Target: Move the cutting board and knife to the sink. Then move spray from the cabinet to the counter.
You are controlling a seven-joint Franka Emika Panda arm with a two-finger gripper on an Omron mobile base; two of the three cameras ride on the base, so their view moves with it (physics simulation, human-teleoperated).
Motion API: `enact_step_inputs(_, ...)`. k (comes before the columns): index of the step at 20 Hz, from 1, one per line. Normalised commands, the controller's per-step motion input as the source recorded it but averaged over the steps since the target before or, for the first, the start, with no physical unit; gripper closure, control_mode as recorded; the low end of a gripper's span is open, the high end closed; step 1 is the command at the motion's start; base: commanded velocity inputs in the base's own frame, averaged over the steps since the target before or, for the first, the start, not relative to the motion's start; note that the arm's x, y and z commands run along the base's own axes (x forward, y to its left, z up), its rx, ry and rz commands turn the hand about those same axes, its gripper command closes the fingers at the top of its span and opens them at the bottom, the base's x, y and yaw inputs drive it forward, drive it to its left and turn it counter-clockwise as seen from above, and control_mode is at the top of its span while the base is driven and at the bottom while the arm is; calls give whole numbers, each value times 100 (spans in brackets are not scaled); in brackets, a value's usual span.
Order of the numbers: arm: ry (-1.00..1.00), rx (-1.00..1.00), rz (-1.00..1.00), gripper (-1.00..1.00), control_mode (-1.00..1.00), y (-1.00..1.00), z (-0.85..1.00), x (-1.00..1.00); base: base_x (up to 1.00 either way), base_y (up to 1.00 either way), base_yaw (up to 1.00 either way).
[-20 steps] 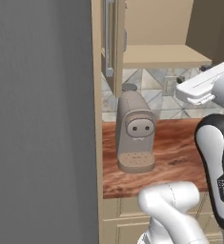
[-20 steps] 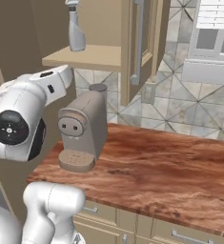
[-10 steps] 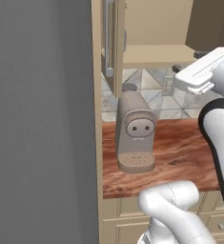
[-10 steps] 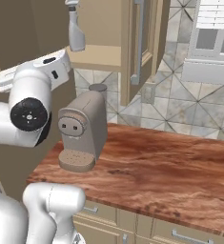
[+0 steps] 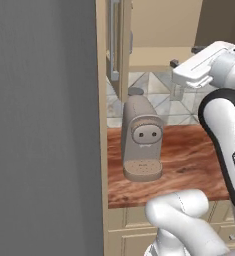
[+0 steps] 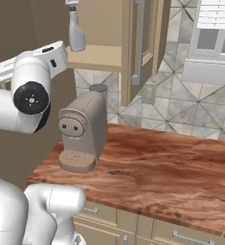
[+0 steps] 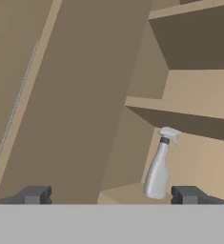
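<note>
Arm raised higher toward cabinet (image 6: 102, 55), tool (image 7: 111, 194) spread, spray (image 7: 157, 178) untouched

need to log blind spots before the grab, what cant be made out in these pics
- Spray: its top is cut off by the right base view's upper edge.
- Cabinet: its shelf is partly behind the open door in the left base view.
- Gripper: the hand view's bottom band hides all but the fingertips.

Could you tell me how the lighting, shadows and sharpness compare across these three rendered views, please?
Left base view: flat, even light; a blank grey panel covers the left side. Right base view: crisp, with no clear shadow under the coffee machine on the counter. Hand view: slightly soft, the spray clear enough, darker shading beneath the cabinet shelves; no glare anywhere.
</note>
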Motion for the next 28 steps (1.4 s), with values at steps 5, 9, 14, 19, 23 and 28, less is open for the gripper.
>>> enact_step_inputs(5,0,0,0,-100,-100,0,0,30,0,0,0)
enact_step_inputs(9,0,0,0,-100,-100,2,3,36,0,0,0)
enact_step_inputs(14,0,0,0,-100,-100,7,4,35,0,0,0)
enact_step_inputs(19,0,0,0,-100,-100,4,5,33,0,0,0)
enact_step_inputs(23,0,0,0,-100,-100,0,6,31,0,0,0)
enact_step_inputs(28,0,0,0,-100,-100,0,3,18,0,0,0)
